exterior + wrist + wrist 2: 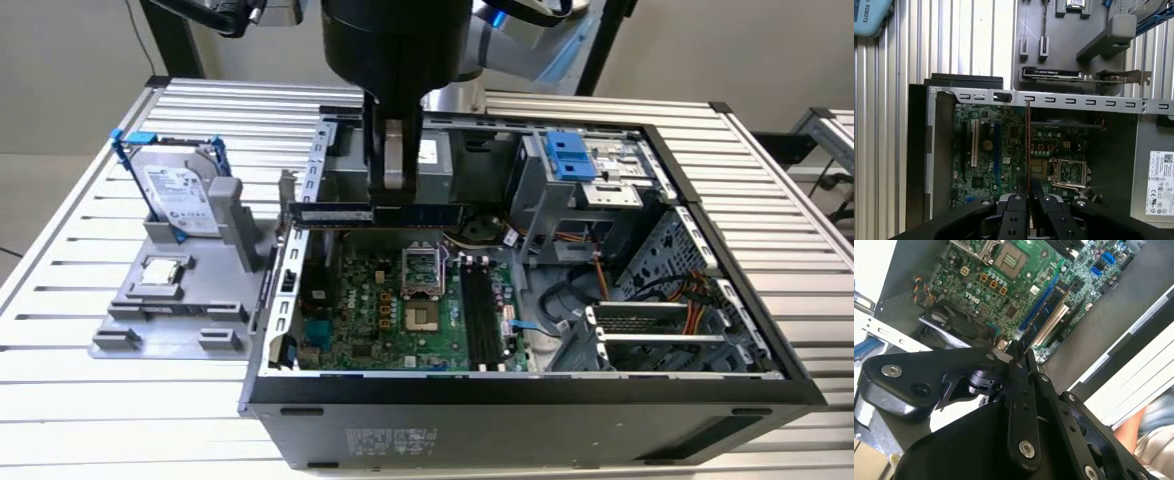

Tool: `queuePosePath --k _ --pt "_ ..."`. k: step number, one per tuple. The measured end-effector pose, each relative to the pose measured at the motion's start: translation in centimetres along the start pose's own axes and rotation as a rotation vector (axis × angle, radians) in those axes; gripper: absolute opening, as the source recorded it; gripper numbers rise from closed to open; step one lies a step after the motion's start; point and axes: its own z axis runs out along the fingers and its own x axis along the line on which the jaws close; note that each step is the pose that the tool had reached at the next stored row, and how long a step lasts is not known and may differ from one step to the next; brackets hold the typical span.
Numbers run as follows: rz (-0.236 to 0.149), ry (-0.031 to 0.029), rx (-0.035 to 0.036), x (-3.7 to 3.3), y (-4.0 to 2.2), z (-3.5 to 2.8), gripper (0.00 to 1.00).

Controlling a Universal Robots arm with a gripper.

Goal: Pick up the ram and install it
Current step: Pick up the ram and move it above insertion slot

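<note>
My gripper (395, 192) reaches down from above into the open computer case (534, 385) and is shut on the ram (334, 213). The ram is a long thin stick held level and on edge, above the back of the green motherboard (387, 320), near the processor socket (420, 270). The long dark memory slots (478, 310) lie toward the exterior view's right of that socket. In the first wrist view the ram (1027, 145) appears edge-on as a thin line running out from between the black fingers (1015, 212). In the second wrist view the gripper (1021, 357) hangs over the board (1004, 285).
On the exterior view's left a grey holder (127, 335) carries a silver hard drive in a blue frame (180, 190) and a small square processor chip (160, 270). The case's metal walls (274, 300), a drive cage with a blue part (574, 160) and cables (641, 290) surround the motherboard.
</note>
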Motion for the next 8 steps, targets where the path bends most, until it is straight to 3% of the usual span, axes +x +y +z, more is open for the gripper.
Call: queuePosePath --k 8 --pt "0.000 0.0001 0.0000 0.04 -1.46 -0.03 0.00"
